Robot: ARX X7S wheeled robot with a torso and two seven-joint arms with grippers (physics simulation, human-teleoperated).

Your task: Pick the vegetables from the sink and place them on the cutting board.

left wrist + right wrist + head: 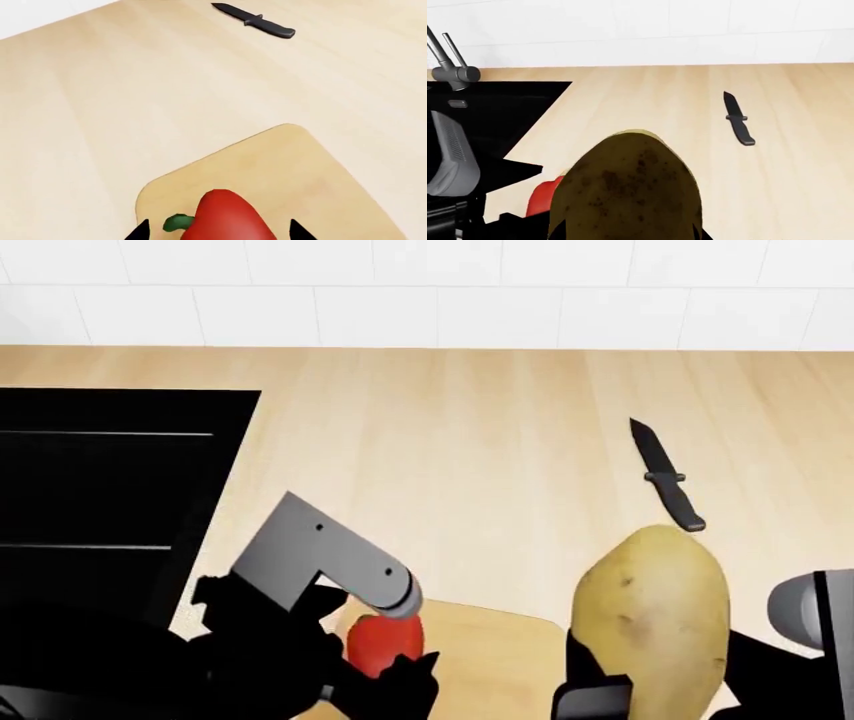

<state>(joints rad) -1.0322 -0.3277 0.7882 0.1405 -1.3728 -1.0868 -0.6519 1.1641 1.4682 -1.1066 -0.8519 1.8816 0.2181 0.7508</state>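
Nearest you, low in the head view, are your two loaded grippers. Starting at the left: the sink (107, 500) sits at the far left, black, with no vegetable showing in the part you can see. Your left gripper (387, 665) is closed around the red pepper (386, 638), and the left wrist view shows the pepper (227, 217) between the two black fingertips (140, 232), its green stem pointing sideways, directly over the far-left part of the cutting board (293, 170). So the board lies straight beneath that hand; I judge the pepper only needs lowering and letting go. I cannot tell whether it already touches the wood. Moving right, your right gripper (601, 690) grips the potato (654, 615) by its near end, long axis standing roughly upright and leaning a little right, held well above the counter (467, 440). The board's visible corner (514, 640) lies just left of it, so that arm needs to shift left before setting down. Further right and far, a black knife (665, 475) rests on the counter, well apart from the board.
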